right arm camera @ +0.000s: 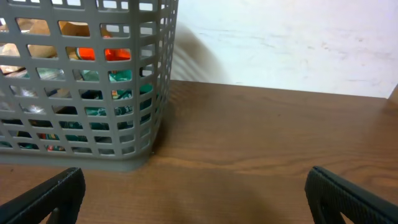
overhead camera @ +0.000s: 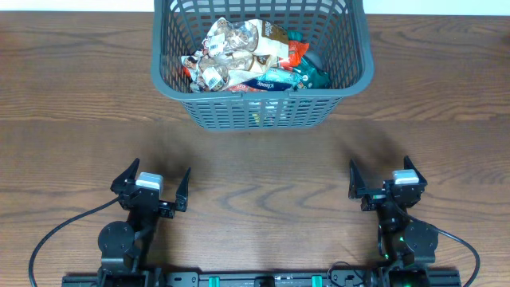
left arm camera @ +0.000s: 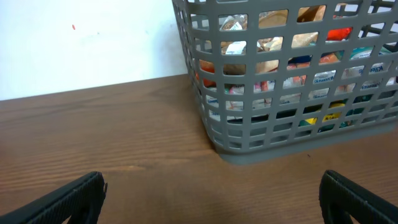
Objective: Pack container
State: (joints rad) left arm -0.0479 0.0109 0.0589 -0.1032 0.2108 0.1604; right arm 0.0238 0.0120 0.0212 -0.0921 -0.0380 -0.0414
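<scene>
The container, a dark grey lattice basket, stands at the far middle of the wooden table with several snack packets piled inside. Through its slotted wall the packets show in the left wrist view, and the same container fills the upper left of the right wrist view. My left gripper rests near the front left, open and empty, well short of the basket. Over at the front right, my right gripper is open too, with only bare wood between its fingers.
A white wall rises behind the table's far edge. Bare wood lies between the two grippers and the basket. Black cables run from the arm bases at the near edge.
</scene>
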